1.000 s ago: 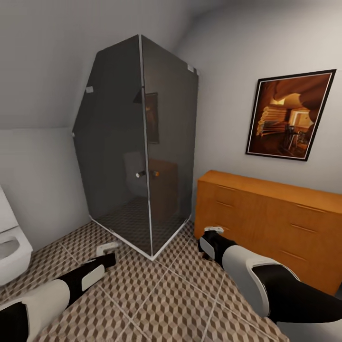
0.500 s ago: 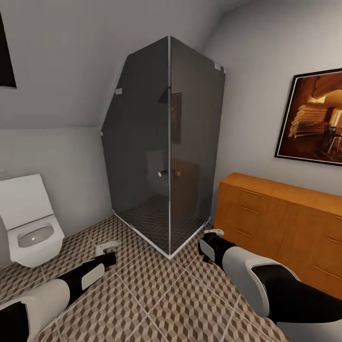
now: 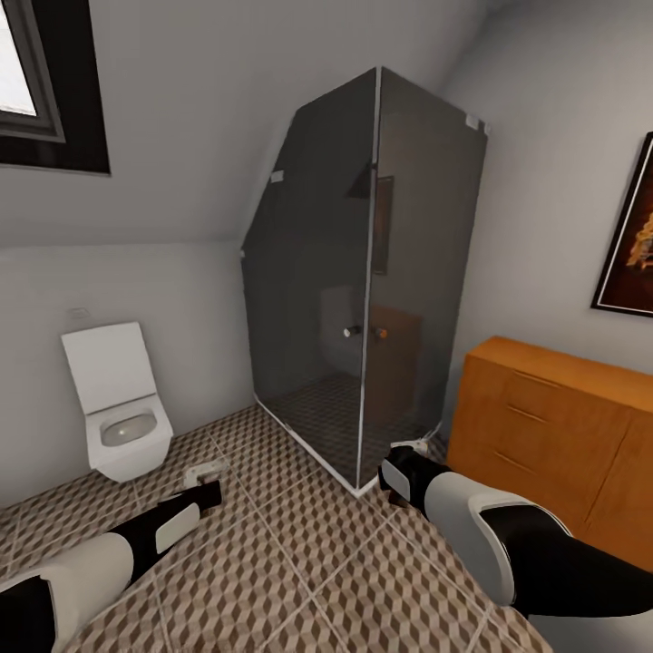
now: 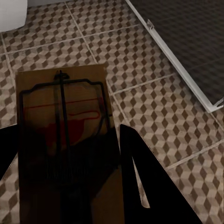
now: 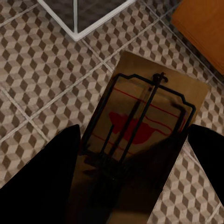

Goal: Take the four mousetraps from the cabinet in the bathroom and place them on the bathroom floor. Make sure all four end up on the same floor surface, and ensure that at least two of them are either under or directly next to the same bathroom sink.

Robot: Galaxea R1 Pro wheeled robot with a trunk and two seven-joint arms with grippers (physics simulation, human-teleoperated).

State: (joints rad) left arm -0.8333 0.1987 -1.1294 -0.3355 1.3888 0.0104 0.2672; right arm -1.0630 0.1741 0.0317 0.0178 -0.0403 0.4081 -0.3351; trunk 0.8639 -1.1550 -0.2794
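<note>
Head view: both arms reach forward over the bathroom floor (image 3: 299,562). Left gripper (image 3: 207,473) and right gripper (image 3: 405,451) are small and seen end-on, so jaw opening is hard to make out here, and the mousetraps can't be made out. 1 cabinet (image 3: 553,435) at right, cut off by the frame edge, drawers closed. 1 dark glass shower stall (image 3: 363,272) in the corner, 1 white toilet (image 3: 122,417) at left with lid up, 1 framed picture (image 3: 630,245) and 1 window (image 3: 45,82), both cropped.

Left wrist view: 1 mousetrap (image 4: 65,140) sits between the 2 dark fingers (image 4: 144,182), held above the cube-pattern tiles. Jaws closed on its sides. Its near end is cut off by the frame; wire and red mark are clear.

Right wrist view: 1 second mousetrap (image 5: 140,140) between 2 dark fingers (image 5: 37,177), jaws gripping it, over the tiles. Shower stall corner and cabinet corner (image 5: 200,23) lie just beyond. Near end shadowed, hard to read.
</note>
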